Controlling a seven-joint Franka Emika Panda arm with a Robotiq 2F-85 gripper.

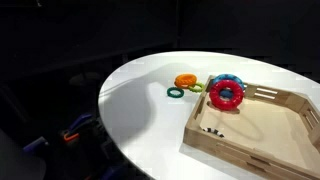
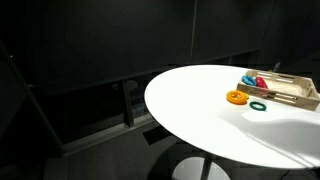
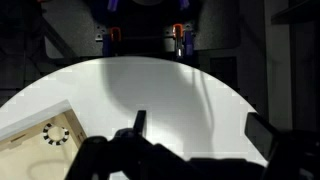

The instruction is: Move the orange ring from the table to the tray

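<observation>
i see the orange ring [image 1: 186, 81] propped on the lime ring near the table's far edge, just beside the tray [image 1: 262, 125] corner; my gripper [image 3: 200, 130] hangs spread open

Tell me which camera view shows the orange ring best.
An exterior view: the orange ring lies whole against bare table. In an exterior view it sits crowded beside the green ring. The wrist view misses it.

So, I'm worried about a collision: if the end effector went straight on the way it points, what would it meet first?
Most likely the bare white table. In the wrist view the open end effector frames only tabletop, with the tray off to one side. Depth is unclear.
</observation>
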